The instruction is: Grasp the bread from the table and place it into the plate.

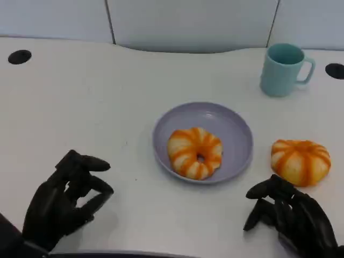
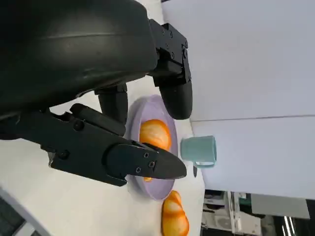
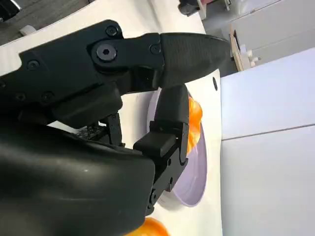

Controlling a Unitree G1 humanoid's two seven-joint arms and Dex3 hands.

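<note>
A lavender plate (image 1: 236, 134) sits mid-table with an orange-and-cream ring bread (image 1: 194, 152) lying in it. A second orange-striped bread (image 1: 300, 161) lies on the table just right of the plate. My right hand (image 1: 290, 215) rests low at the front right, just below that bread, fingers apart and holding nothing. My left hand (image 1: 64, 201) is at the front left, well away from the plate, fingers loosely curled and empty. The left wrist view shows the plate (image 2: 165, 184), the bread in it (image 2: 155, 135) and the other bread (image 2: 174, 219). The right wrist view shows the plate (image 3: 194, 177).
A teal mug (image 1: 283, 69) stands at the back right, beyond the plate. Two dark round holes (image 1: 19, 56) (image 1: 335, 70) sit near the table's far corners. A pale wall panel runs behind the table.
</note>
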